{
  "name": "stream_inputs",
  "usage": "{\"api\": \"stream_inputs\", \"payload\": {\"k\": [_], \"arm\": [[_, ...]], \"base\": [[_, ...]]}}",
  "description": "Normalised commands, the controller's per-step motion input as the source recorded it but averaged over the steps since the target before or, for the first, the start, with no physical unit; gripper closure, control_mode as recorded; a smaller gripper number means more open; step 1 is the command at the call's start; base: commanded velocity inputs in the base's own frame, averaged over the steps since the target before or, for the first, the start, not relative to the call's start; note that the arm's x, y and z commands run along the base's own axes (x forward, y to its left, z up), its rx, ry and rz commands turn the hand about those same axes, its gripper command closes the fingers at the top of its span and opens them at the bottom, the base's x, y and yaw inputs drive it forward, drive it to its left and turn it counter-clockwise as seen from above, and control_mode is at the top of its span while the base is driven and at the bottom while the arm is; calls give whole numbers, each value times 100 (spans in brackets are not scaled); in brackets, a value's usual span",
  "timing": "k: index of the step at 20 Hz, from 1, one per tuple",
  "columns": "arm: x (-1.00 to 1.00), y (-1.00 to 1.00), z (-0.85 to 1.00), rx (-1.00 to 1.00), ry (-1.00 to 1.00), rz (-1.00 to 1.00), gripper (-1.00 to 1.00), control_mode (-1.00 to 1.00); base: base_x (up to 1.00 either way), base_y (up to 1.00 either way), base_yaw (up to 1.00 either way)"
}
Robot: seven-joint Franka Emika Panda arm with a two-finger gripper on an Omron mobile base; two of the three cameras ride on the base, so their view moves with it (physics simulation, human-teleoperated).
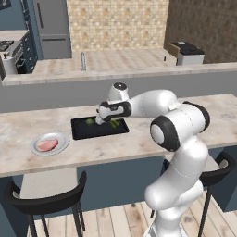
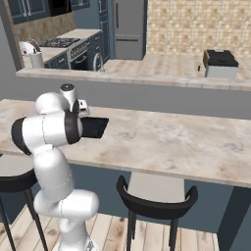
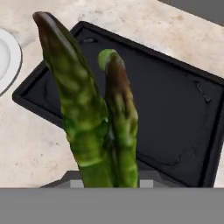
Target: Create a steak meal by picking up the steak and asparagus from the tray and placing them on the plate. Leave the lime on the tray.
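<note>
The gripper [image 1: 102, 121] hangs just above the tray [image 1: 78, 132], centre-left in the left base view, closed on the asparagus [image 3: 98, 118]. In the hand view two stalks rise from the bottom centre toward the upper left, held partway along, tips free and clear of the tray floor.

Handling, as a judgement: the asparagus looks light and fairly stiff, yet it is long and thin, so a hold partway along leaves the tips free to swing or pivot. The two stalks lie side by side and could slide against each other; a grip nearer the middle of the bunch would be steadier. The skin appears smooth and the stalks could snap under a hard squeeze.

The steak [image 1: 47, 145] already lies on the plate [image 1: 62, 146], at lower left of the left base view, near the tray's left end. A small green shape [image 3: 104, 57] behind the stalks in the hand view is probably the lime, on the tray.

Hidden or unclear: the finger pads are cut off at the bottom of the hand view, so the exact contact is not visible. In the right base view the arm covers most of the tray [image 2: 95, 127], at centre left. Whether more than two stalks are held cannot be told.
</note>
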Motion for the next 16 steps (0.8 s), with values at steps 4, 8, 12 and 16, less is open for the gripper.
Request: {"api": "stream_inputs", "payload": {"k": [4, 8, 12, 16], "arm": [[-7, 18, 71, 15, 1, -21, 100, -100], [0, 32, 45, 11, 4, -18, 100, -100], [0, 47, 18, 13, 11, -12, 100, -100], [0, 52, 0, 12, 16, -4, 100, -100]], "base": [[0, 0, 0], [0, 0, 0], [0, 0, 0], [0, 0, 0]]}}
